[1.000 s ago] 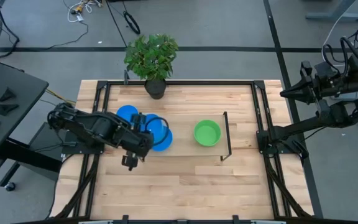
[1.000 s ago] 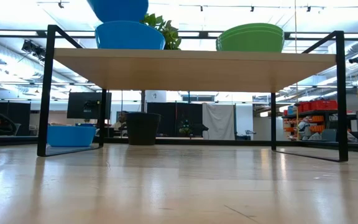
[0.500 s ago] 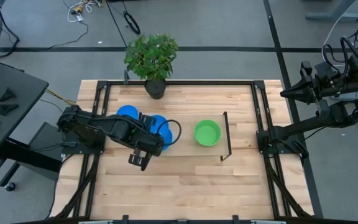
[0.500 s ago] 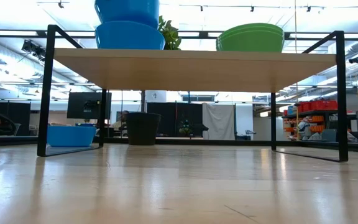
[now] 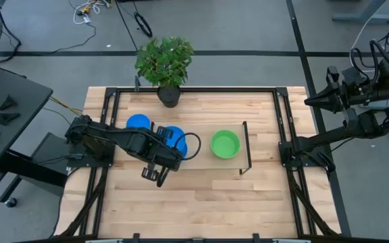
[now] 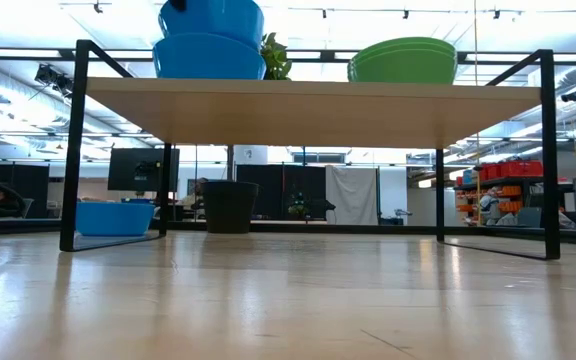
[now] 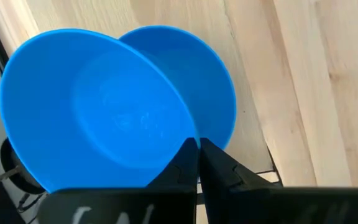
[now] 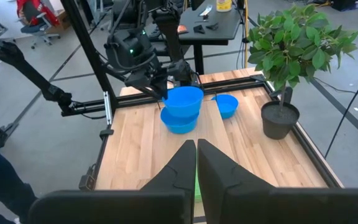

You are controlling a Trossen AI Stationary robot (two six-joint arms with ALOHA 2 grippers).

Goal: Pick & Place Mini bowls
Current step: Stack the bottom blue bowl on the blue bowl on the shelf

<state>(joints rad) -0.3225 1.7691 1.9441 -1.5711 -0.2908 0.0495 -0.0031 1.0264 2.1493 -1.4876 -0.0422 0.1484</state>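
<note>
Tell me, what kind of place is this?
Probably a robotics lab or workshop in an open office: a black-framed wooden table, floor cables beside it, office chairs and desks behind. A potted plant decorates the table.

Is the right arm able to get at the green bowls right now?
Probably yes. The right end effector waits shut off the table's right edge, and only the thin black frame stands beside the green bowls, which are open from above.

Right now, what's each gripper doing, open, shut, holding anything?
Left gripper: shut on the rim of a blue mini bowl, above another blue mini bowl.
Right gripper: shut, empty, off the table's right side.
</note>
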